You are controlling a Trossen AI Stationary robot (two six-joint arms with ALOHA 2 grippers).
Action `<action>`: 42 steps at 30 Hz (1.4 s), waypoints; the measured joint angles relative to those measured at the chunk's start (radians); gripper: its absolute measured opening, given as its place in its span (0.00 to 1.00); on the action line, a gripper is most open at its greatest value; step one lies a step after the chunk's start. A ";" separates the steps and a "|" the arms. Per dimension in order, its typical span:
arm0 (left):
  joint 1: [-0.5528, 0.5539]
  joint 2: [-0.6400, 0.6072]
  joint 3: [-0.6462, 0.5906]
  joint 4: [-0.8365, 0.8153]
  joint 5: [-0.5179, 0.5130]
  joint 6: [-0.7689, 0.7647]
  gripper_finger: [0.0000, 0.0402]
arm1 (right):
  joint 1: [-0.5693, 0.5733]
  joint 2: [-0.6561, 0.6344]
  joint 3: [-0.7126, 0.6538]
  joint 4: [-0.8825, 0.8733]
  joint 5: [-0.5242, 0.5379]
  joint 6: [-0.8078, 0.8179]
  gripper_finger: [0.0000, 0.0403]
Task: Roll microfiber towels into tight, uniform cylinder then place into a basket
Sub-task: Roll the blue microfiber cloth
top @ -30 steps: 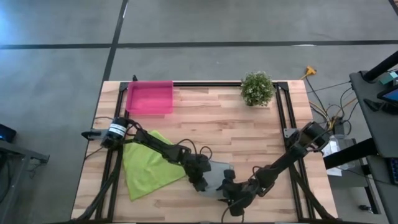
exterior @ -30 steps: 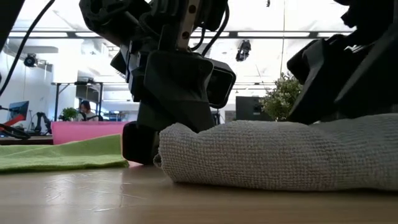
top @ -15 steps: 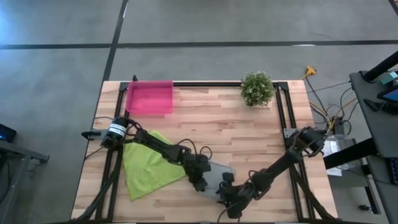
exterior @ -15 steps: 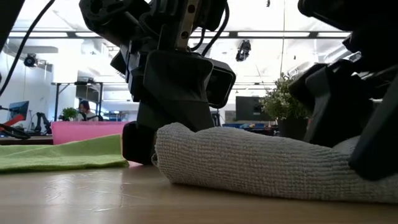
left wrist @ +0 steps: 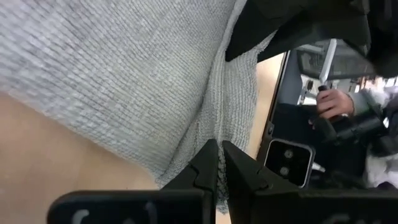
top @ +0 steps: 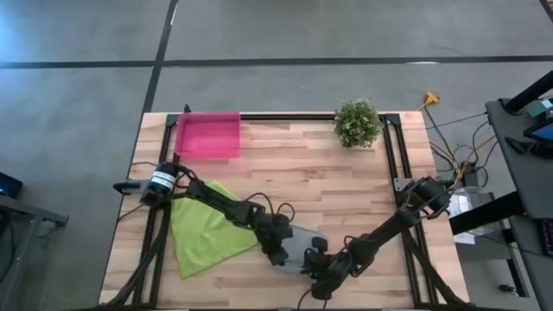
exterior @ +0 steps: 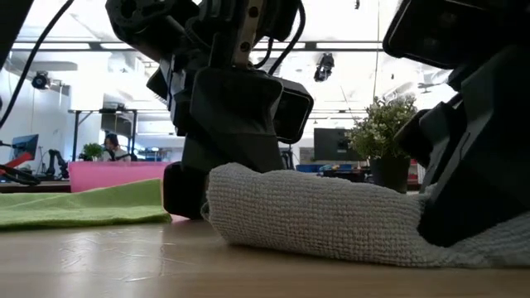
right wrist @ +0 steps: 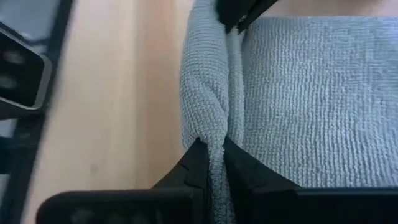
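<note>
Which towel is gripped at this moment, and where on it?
The grey towel: the right gripper pinches a fold at its edge, and the left gripper is shut on the other end of the same edge.

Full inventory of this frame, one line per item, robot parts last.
grey towel: 1, grey, near edge of the table between the two grippers, partly folded.
green towel: 1, lime green, flat on the table's left side, under the left arm.
basket: 1, translucent pink, far left corner.
potted plant: 1, green, far edge right of centre.
table: 1, light wood with black frame.
person's hand: 1, beyond the table in the left wrist view.
left gripper: 1, dark, shut at the grey towel's edge.
right gripper: 1, dark, shut on a fold of the grey towel.
</note>
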 joint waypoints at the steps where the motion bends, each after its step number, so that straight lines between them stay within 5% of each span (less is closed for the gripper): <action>1: 0.003 0.000 0.000 -0.003 0.001 0.018 0.00 | 0.000 0.001 -0.009 0.039 -0.013 -0.005 0.04; 10: 0.019 -0.014 -0.003 -0.001 -0.015 0.200 0.00 | 0.000 0.005 -0.090 0.178 -0.064 0.159 0.04; 25: 0.031 -0.117 -0.003 -0.141 -0.027 0.469 0.05 | 0.001 0.004 -0.166 0.313 -0.112 0.138 0.03; 29: 0.013 -0.179 -0.005 -0.094 -0.023 0.645 0.05 | 0.001 0.004 -0.168 0.314 -0.115 0.136 0.03; 37: -0.108 -0.277 0.000 -0.099 -0.210 1.109 0.05 | -0.001 -0.003 -0.170 0.314 -0.128 0.154 0.03; 42: -0.129 -0.265 0.000 -0.115 -0.216 1.182 0.13 | -0.002 -0.010 -0.171 0.316 -0.133 0.161 0.03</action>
